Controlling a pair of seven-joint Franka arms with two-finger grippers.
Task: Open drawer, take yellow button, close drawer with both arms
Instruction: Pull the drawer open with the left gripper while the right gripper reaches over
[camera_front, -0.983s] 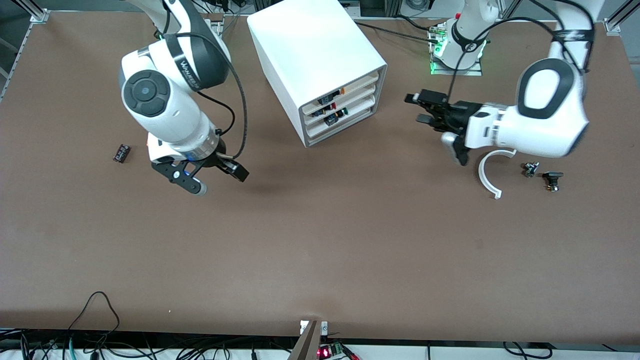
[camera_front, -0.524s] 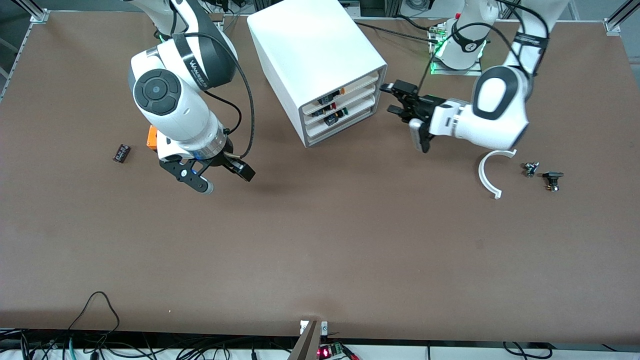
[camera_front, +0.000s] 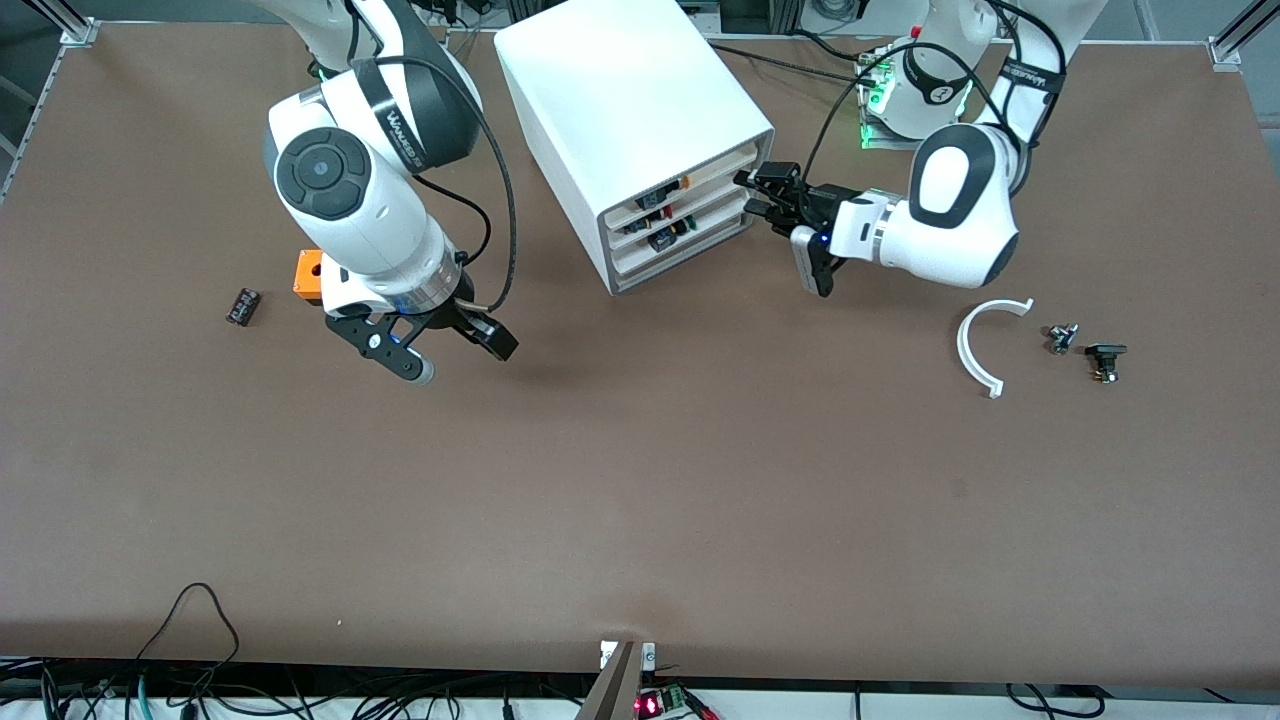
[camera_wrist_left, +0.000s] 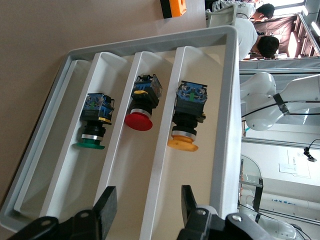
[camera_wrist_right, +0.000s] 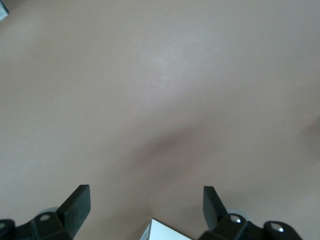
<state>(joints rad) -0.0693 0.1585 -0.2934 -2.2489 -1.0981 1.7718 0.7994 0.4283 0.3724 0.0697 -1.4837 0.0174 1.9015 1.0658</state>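
The white drawer cabinet (camera_front: 620, 100) stands near the robots' bases, its three drawers (camera_front: 690, 215) pushed in. The button (camera_wrist_left: 183, 142) with the orange-yellow cap lies in the top drawer, beside a red one (camera_wrist_left: 139, 120) and a green one (camera_wrist_left: 91, 142) in the drawers below; its cap also shows as an orange dot (camera_front: 684, 183). My left gripper (camera_front: 750, 195) (camera_wrist_left: 147, 200) is at the drawer fronts, open, with a white drawer lip (camera_wrist_left: 159, 200) between its fingers and untouched. My right gripper (camera_front: 455, 358) (camera_wrist_right: 146, 200) hangs open over bare table beside the cabinet.
An orange cube box (camera_front: 309, 275) and a small dark cylinder (camera_front: 243, 305) lie toward the right arm's end. A white curved piece (camera_front: 980, 345) and two small black parts (camera_front: 1062, 338) (camera_front: 1105, 358) lie toward the left arm's end.
My left arm has swung in from beside the curved piece to the drawer fronts, and its fingers have narrowed. My right arm shifted a little, uncovering the orange box.
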